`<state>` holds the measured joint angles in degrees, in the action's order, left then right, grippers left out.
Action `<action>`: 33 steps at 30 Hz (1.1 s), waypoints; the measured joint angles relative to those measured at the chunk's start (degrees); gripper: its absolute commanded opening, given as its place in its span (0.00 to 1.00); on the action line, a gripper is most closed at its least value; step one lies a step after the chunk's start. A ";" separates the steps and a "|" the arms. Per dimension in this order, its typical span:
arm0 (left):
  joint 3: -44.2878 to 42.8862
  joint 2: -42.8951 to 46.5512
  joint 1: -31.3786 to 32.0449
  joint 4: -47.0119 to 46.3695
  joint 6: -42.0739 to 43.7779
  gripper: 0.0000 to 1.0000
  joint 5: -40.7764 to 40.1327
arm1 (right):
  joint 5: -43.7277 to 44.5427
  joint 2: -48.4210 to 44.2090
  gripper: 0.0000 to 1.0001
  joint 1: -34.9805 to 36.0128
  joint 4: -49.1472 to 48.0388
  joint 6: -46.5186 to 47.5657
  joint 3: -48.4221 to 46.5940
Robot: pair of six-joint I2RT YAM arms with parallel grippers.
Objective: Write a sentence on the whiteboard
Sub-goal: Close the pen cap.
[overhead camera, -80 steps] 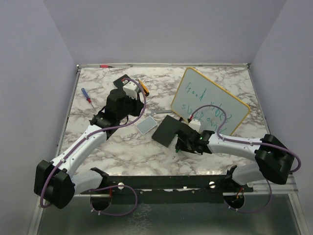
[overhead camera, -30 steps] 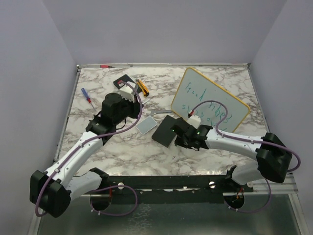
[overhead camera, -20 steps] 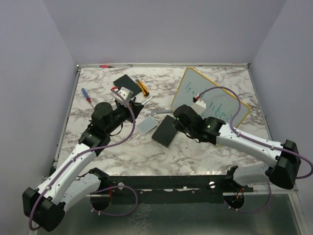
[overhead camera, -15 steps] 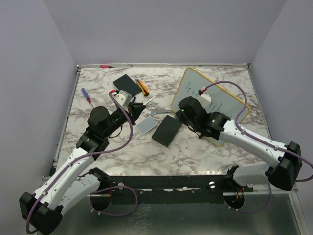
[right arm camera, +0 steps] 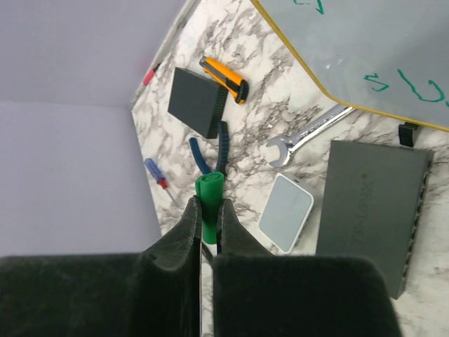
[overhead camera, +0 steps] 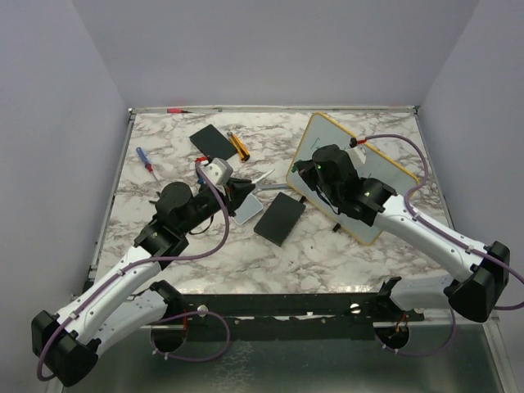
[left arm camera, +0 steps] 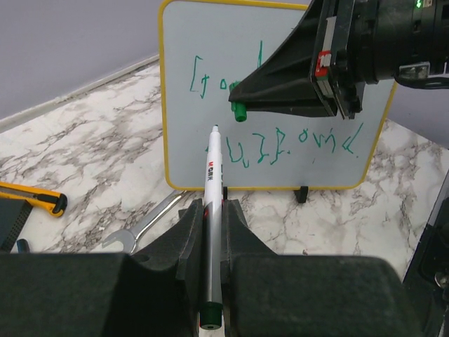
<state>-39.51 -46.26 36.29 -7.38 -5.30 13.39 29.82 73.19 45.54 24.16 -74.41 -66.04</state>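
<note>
Looks like the sentence (left arm camera: 263, 151) is already up in green, two lines on the whiteboard (left arm camera: 210, 35), which stands propped at the far right of the table (overhead camera: 327, 254), right behind the right arm. So the step in hand is probably capping. The left gripper (left arm camera: 212, 210) is clamped on the marker (left arm camera: 212, 168), tip pointing at the board, and the right gripper (right arm camera: 208, 207) is pinched on the green cap (right arm camera: 208, 189) just beyond that tip. To do it well, line the cap's open end up with the tip, then push straight along the marker, not sideways. Count: one board, one marker, one cap, two black slabs (overhead camera: 210, 139) (overhead camera: 279, 219), one pale pad (right arm camera: 286, 210), one wrench (right arm camera: 309, 133), one utility knife (right arm camera: 226, 78), one screwdriver (overhead camera: 145, 160).
</note>
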 measured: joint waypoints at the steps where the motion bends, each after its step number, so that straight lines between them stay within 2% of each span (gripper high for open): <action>1: 0.00 -0.24 0.24 -0.09 0.00 0.00 -0.22 | 0.15 0.17 0.00 0.00 0.22 -1.03 -0.61; 11: 0.11 -2.62 2.01 -0.87 -2.36 0.00 -4.42 | 1.22 3.41 0.00 0.00 2.19 -7.23 -4.57; 19: 0.39 -4.04 2.47 -2.89 -3.91 0.00 -5.07 | 0.09 7.52 0.00 0.00 2.27 -7.48 -7.04; 33: 0.55 -5.70 2.73 -3.26 -4.59 0.00 -6.49 | -3.15 8.57 0.00 0.00 0.59 -7.48 -7.06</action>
<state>-38.96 -51.96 39.03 -10.63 -9.89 6.90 26.68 81.76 45.54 24.75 -81.89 -73.10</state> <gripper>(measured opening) 0.115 0.033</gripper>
